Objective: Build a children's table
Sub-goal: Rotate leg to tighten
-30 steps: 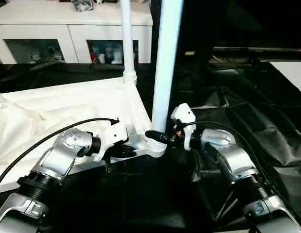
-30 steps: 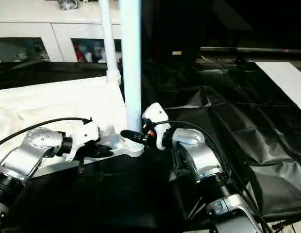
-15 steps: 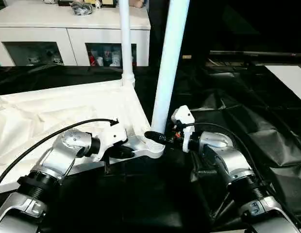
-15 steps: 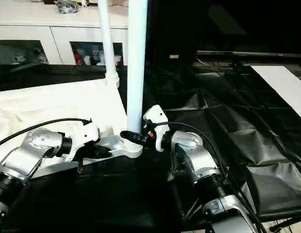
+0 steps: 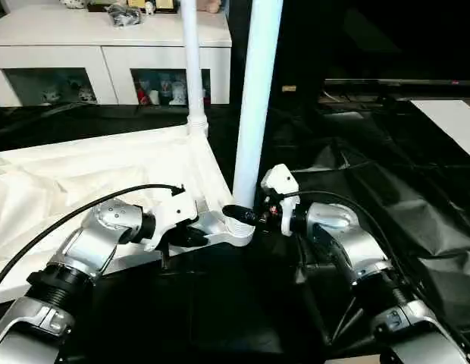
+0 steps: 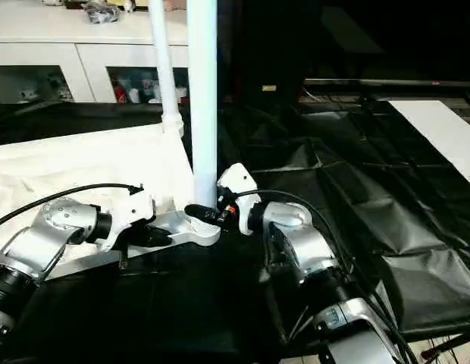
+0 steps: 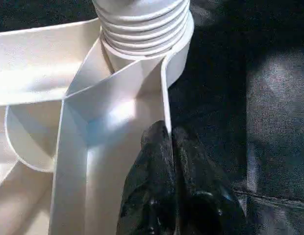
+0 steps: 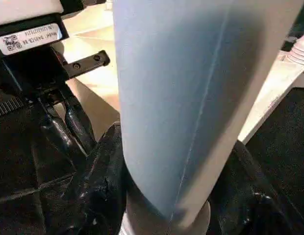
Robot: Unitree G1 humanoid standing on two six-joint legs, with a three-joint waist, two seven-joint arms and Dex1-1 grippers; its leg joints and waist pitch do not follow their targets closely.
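Note:
The children's table top (image 5: 121,163) lies upside down on a black sheet, ribs facing up. One white leg (image 5: 192,68) stands in the far corner socket. A second leg (image 5: 255,98) stands nearly upright in the near corner socket (image 5: 233,227), its threaded end (image 7: 142,24) seated in the socket. My right gripper (image 5: 242,214) is shut around this leg's base, and the leg (image 8: 191,98) sits between its black fingers (image 8: 100,181). My left gripper (image 5: 188,236) is shut on the top's thin rim wall (image 7: 165,98) just beside that socket.
A white cabinet (image 5: 114,45) with glass-fronted compartments stands at the back. Crumpled black sheeting (image 5: 386,189) covers the ground to the right, with a white board (image 5: 451,121) at the far right. White wrapping (image 5: 30,197) lies over the table top's left part.
The near leg's upper end, which leaned right half a second ago, has swung back towards upright with my right wrist. The camera has shifted slightly. My left gripper has not moved.

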